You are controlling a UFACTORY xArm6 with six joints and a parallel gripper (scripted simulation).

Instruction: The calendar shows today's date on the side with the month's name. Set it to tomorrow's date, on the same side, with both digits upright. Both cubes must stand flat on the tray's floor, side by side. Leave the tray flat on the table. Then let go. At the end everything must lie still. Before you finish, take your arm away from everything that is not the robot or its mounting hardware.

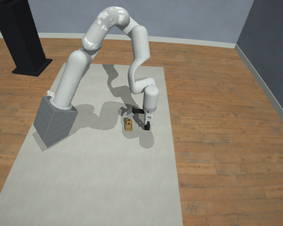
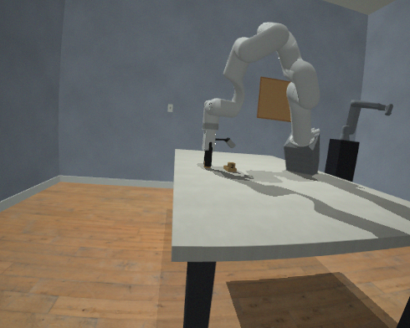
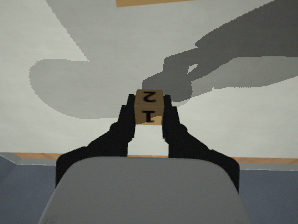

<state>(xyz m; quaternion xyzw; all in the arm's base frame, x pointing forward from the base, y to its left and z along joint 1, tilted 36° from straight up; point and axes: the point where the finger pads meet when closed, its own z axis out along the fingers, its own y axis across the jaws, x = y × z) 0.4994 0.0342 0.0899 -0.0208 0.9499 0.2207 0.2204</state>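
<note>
The white, smooth-jointed arm (image 1: pixel 140 43) (image 2: pixel 263 43) arches high from its mount, then bends down to a wrist held upright above the tabletop. At its end the gripper with slim black fingers (image 1: pixel 147 125) (image 2: pixel 207 164) points downward, low by the table surface. Those fingers stand partly closed, one on each side of a small wooden cube (image 3: pixel 149 106), gripping it.

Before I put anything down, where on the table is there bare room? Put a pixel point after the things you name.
The table's (image 1: pixel 92 184) (image 2: pixel 254 217) long stretch beyond the tray (image 1: pixel 129 129) (image 2: pixel 230 169), away from the pedestal (image 1: pixel 59 127) (image 2: pixel 301 161), looks bare. It's crowded between tray and tool (image 1: pixel 147 127) (image 2: pixel 207 165) (image 3: pixel 149 104).
</note>
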